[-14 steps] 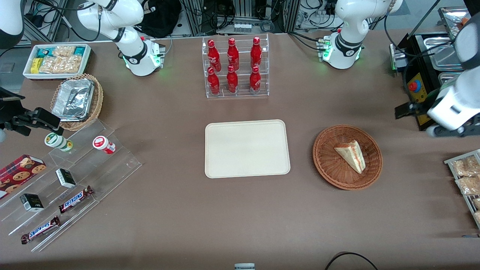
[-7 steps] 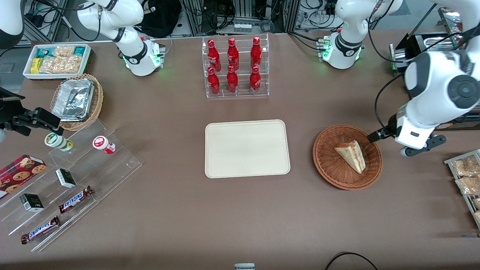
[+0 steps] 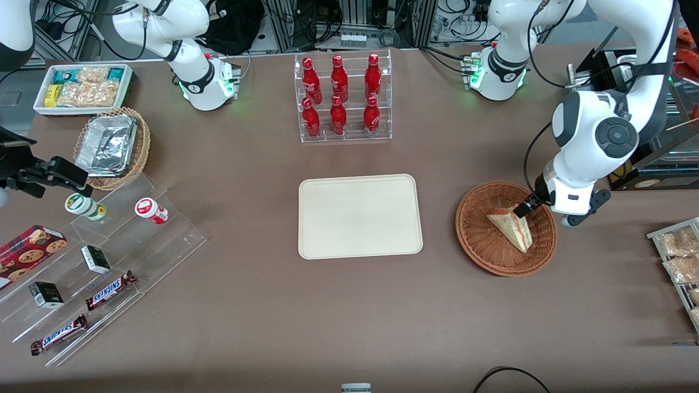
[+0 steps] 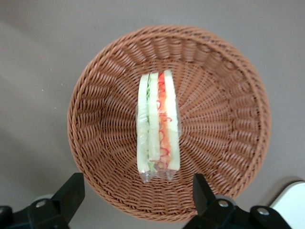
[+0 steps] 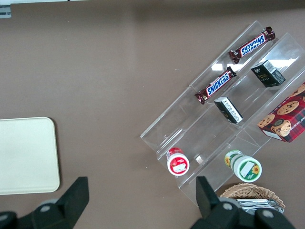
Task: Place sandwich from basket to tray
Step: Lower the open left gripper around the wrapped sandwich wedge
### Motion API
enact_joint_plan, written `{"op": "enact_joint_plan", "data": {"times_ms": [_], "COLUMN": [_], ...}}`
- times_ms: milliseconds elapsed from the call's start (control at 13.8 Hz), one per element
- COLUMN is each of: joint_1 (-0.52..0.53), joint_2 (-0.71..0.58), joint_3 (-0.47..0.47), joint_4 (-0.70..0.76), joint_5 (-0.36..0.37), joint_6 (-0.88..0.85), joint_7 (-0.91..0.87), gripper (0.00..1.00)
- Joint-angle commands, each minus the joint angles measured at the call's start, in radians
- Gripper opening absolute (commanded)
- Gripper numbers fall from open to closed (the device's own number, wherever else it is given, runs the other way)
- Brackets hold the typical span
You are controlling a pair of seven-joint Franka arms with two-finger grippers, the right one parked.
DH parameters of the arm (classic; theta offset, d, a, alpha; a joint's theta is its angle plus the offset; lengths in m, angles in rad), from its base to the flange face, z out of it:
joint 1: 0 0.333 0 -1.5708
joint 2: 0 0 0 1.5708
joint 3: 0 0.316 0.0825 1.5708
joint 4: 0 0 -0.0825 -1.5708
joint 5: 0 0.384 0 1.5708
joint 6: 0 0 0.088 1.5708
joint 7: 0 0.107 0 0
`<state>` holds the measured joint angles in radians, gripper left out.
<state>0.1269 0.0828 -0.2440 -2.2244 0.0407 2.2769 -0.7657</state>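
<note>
Open end effector point(image 4: 136, 198) above woven basket point(image 4: 100, 86), wedge sandwich point(image 4: 158, 126).

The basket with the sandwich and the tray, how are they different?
The basket is round, reddish-brown and woven; the tray is rectangular, cream and smooth. The basket holds the sandwich; the tray holds nothing. The basket lies toward the working arm's end, with the hand open just above it; the tray lies mid-table with no hand near. Both are shallow and rest on the brown table.

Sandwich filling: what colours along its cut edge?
Green and red-orange layers between white bread on the sandwich, clearest in the left wrist view, with the open pincer above the basket.
</note>
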Motion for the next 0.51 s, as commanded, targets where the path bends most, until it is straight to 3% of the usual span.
{"op": "enact_joint_plan", "data": {"times_ms": [0, 435], "joint_1": [0.007, 0.008], "joint_2": [0.023, 0.118], "joint_3": [-0.021, -0.031], "joint_4": [-0.017, -0.035], "joint_5": [-0.001, 0.001], "joint_6": [0.047, 0.162], "joint_7": [-0.023, -0.01], "gripper": [1.0, 1.0]}}
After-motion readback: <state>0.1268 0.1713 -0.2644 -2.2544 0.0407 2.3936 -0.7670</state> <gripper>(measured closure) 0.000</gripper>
